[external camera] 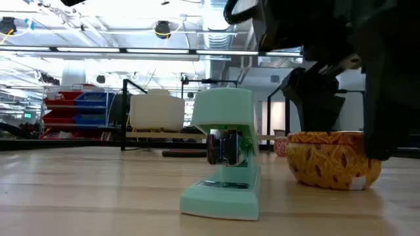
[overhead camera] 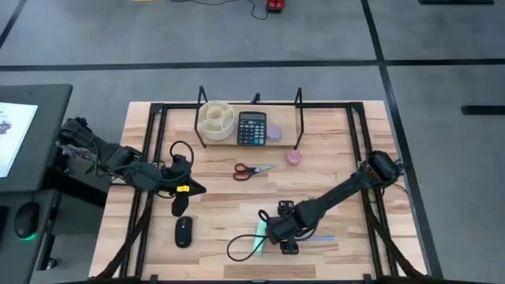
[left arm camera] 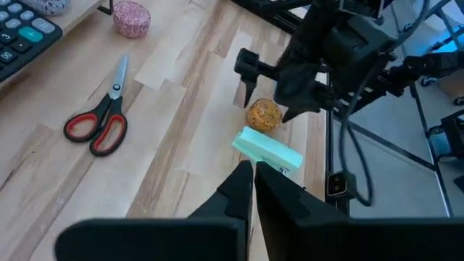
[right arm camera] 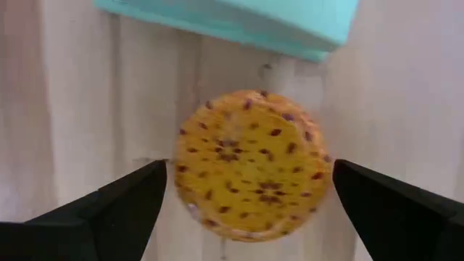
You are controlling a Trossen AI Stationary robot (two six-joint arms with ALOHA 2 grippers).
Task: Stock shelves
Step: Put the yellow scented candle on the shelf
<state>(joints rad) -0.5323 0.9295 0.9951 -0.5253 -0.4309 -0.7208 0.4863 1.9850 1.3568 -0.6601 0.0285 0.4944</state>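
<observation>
Straddling yellow tin (right arm camera: 250, 165), right tool (right arm camera: 250, 206) wide open, apparently untouching.

Def a robotics lab / warehouse-type space imo: grey floor (overhead camera: 118, 39) w/ dark tape lines, exposed ceiling w/ strip lights (external camera: 118, 52), red & blue storage bins (external camera: 75, 108) on racks in the bg, monitor (overhead camera: 16, 130) beside the workbench (overhead camera: 331, 170).

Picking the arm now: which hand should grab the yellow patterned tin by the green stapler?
Right. The right hand hangs open directly above the yellow tin, fingers either side. The left hand is shut and farther off.
</observation>
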